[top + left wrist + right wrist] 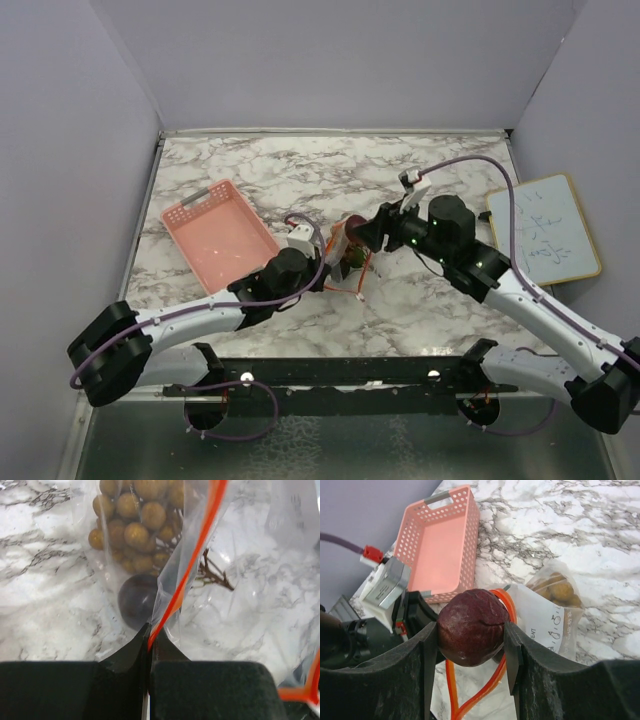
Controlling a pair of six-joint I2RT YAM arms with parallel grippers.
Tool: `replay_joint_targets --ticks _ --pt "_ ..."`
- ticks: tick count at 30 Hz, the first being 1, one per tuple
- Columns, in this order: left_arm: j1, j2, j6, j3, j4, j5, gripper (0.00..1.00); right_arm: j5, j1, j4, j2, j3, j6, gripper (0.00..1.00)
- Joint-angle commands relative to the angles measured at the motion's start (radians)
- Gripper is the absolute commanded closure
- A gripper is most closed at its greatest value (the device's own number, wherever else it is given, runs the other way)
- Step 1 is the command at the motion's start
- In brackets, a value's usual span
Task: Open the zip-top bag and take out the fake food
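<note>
Two jaw sets are engaged: what does each hold, and why? (trainee)

Left gripper (149, 647): jaws clenched on the zip-top bag (240, 600), pinching the plastic at the orange-red zip strip (197, 545). Judged purpose: anchor one lip so the mouth is held parted. Right gripper (471, 630): jaws clamped on the maroon fruit (470, 625), one pad on each side. Judged purpose: lift the first item out. The strip loops behind the fruit; whether the fruit is fully clear of the mouth cannot be told. (technician)

Where is this relative to the pink basket (470, 540)? (trainee)

Bag: on the marble table (300, 165), just beside the basket, off its near right corner in the top view. Fruit: raised at the bag's mouth, near the basket but apart from it. (technician)

Contents? (trainee)

Bag: longan bunch (135, 525), golden-brown balls on a dark stem, inside. A dark round shape (137, 602) shows through the plastic beside the bunch; whether it is a second fruit cannot be told. Basket: no item seen inside (technician)
</note>
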Motion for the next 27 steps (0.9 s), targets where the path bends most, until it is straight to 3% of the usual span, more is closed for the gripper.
replay_joint_targets --ticks 1,5,7,8,12,14,19,24,27 --pt "0.006 -0.118 -0.024 -0.082 -0.006 -0.03 1.0 -0.042 -0.006 0.089 0.095 0.087 -0.032 0.55" --pt "0.006 -0.15 -0.029 -0.086 -0.046 -0.048 1.0 -0.084 -0.006 0.118 0.187 0.137 -0.027 0.55" --pt "0.005 -0.145 -0.028 -0.077 -0.046 -0.043 0.93 -0.09 -0.006 0.134 0.189 0.135 -0.019 0.55" --pt "0.005 -0.141 -0.027 -0.071 -0.05 -0.041 0.82 -0.082 -0.006 0.133 0.181 0.133 -0.015 0.55" --pt "0.004 -0.15 -0.012 -0.046 -0.087 -0.048 0.19 -0.046 -0.006 0.088 0.115 0.151 -0.029 0.55" --pt "0.005 -0.171 -0.002 -0.027 -0.126 -0.063 0.02 -0.028 -0.007 0.056 0.077 0.174 -0.041 0.55" --pt "0.005 -0.251 0.008 0.022 -0.242 -0.152 0.01 -0.009 -0.007 -0.004 0.021 0.203 -0.053 0.55" --pt "0.018 -0.325 0.005 0.076 -0.387 -0.299 0.08 -0.018 -0.006 -0.025 -0.047 0.165 -0.037 0.54" --pt "0.086 -0.314 -0.011 0.11 -0.46 -0.351 0.12 -0.006 -0.007 -0.028 -0.07 0.129 -0.03 0.54"
